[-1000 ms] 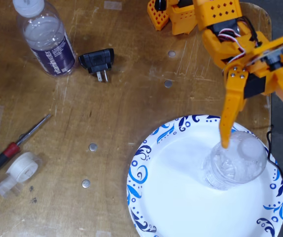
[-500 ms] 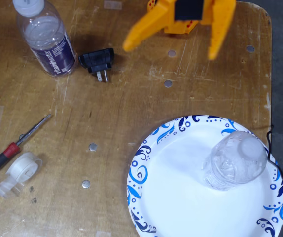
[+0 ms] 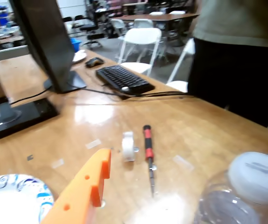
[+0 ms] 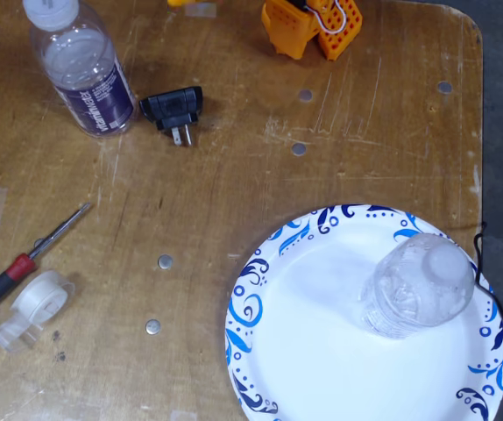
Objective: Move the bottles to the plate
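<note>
Nearest the wrist lens, an orange gripper finger (image 3: pixel 85 189) rises from the bottom edge; only this one finger shows, so whether the jaws stand wide or narrow cannot be told, and nothing visible is held. To its left sits a slice of the plate (image 3: pixel 12 198), with its blue swirl rim. To its right, lying apart on the table (image 3: pixel 190 121), are a tape dispenser (image 3: pixel 128 146) and a red-handled screwdriver (image 3: pixel 148 151). At the far right a white-capped clear bottle (image 3: pixel 246 191) fills the corner, near the finger but not touching it.

From the fixed view, going left to right: the screwdriver (image 4: pixel 24 263) and tape dispenser (image 4: pixel 34 307) lie at the left edge. Above them stands the labelled bottle (image 4: pixel 81 66), with a dark purple label whose white print is too small to read. Just beside it lies a black plug adapter (image 4: pixel 174 110). The arm's orange base (image 4: pixel 313 26) sits at the top, well apart from both bottles. At lower right the squat crinkly bottle (image 4: pixel 418 285) stands upright on the plate (image 4: pixel 304 351), toward its right side.
</note>
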You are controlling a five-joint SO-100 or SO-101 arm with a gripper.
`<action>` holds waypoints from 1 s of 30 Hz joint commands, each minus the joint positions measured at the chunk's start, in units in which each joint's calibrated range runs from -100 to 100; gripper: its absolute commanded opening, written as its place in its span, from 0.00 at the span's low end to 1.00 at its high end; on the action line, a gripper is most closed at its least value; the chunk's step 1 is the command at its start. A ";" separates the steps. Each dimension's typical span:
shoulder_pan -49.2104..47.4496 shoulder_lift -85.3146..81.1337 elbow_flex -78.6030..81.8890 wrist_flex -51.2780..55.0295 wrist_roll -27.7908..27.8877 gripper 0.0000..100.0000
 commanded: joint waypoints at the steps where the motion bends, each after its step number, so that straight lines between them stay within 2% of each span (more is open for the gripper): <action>1: 8.19 -1.93 2.79 -2.87 0.00 0.43; 12: 10.77 2.04 16.67 -25.24 2.40 0.43; 24: 16.17 11.23 16.67 -26.63 2.35 0.43; 30: 17.14 21.18 15.50 -35.77 2.51 0.43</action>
